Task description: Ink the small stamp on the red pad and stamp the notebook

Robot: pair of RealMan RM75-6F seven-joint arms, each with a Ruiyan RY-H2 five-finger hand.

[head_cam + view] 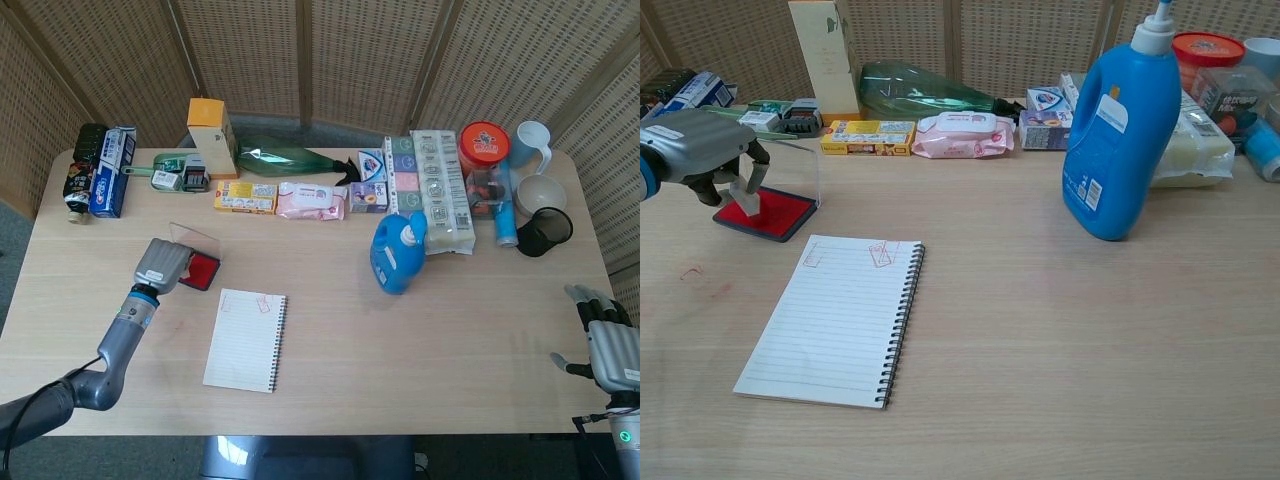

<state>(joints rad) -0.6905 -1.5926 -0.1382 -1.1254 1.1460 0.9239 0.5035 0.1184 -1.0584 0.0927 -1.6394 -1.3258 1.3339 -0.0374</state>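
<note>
I have the left robot hand [702, 150] pinching the small stamp [746, 197] onto the red pad [767, 215], inking; next I judge it goes to the notebook [835, 317] beside the pad. The right robot hand [607, 345] idles, fingers spread.

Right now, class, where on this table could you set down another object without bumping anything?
Bare wood lies between the notebook and the blue detergent bottle, and along the near edge toward the right hand. The far edge is crowded, as is the red pad under the left hand.

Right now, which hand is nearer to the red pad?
Left. The left hand holds the stamp right over the red pad. The right hand is far off at the table's opposite edge, holding nothing.
</note>
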